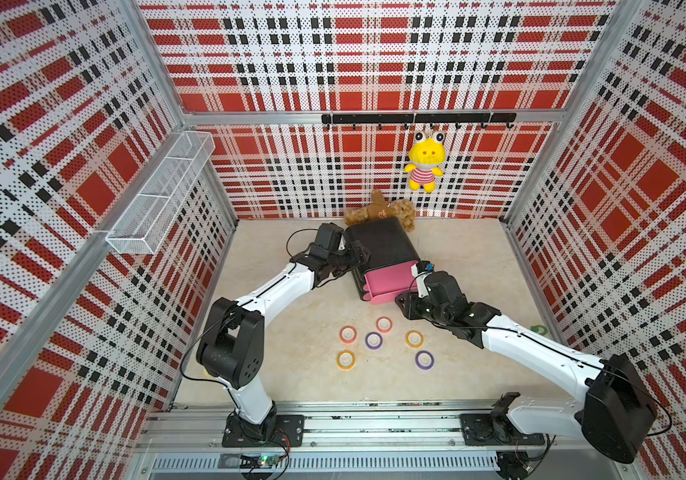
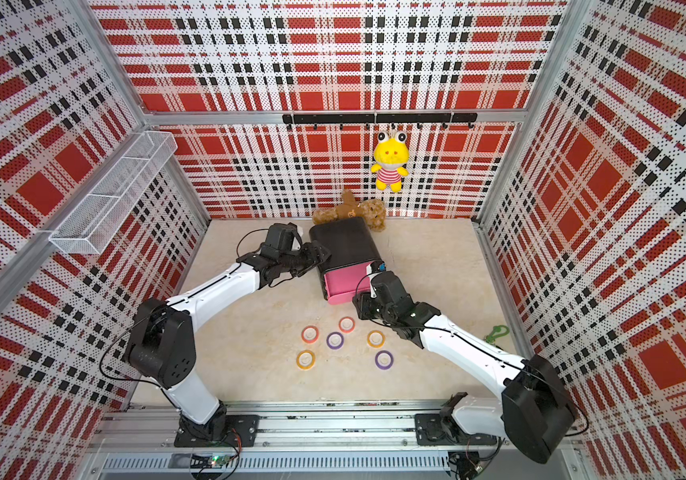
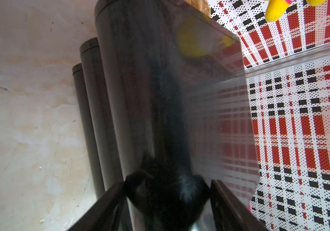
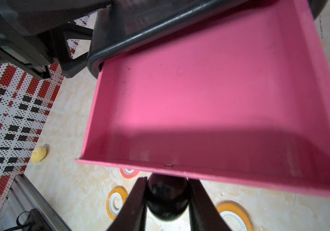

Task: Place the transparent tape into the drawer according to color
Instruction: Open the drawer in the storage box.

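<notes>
- Opening the drawer, seemingly; right pincer is straddling its knob, clenched on it.
- Left pincer is clamping the cabinet.
- Next: fetching a tape ring.

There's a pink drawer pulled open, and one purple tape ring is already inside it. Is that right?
Not quite. The pink drawer is pulled open, but it is empty, as the right wrist view shows. In a top view the left purple ring and the right purple ring both lie on the table.
</notes>
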You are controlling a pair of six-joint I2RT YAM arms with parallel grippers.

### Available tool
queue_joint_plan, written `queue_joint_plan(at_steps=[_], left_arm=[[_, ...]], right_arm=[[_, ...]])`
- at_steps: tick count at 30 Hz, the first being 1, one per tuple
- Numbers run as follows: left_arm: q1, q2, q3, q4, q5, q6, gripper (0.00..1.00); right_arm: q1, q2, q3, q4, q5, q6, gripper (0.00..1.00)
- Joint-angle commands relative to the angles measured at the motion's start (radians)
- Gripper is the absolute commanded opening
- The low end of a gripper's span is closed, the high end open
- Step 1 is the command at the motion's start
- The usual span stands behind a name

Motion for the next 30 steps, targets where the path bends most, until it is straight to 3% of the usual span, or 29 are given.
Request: queue_joint_plan(at_steps=[1,5,18,30], left_arm=[[-0.016,0.019,-0.006,-0.026,0.005,0.020,0.73],[-0.017,0.017,-0.010,-0.026,0.005,0.020,0.73],[-0.015,0.015,-0.007,-0.026,0.006,0.019,0.74],[-0.016,0.006,-0.010,-0.026,0.006,0.017,0.85]], right_arm=[[0.014,-0.017,-0.002,0.054,0.013,-0.005,0.44],[0.014,-0.021,0.009,0.049,0.026,-0.011,0.56],[0.014,-0.057,0.014,0.017,0.042,-0.010,0.76],[0.014,-0.130,0.011,-0.051,0.039,-0.022,0.93]])
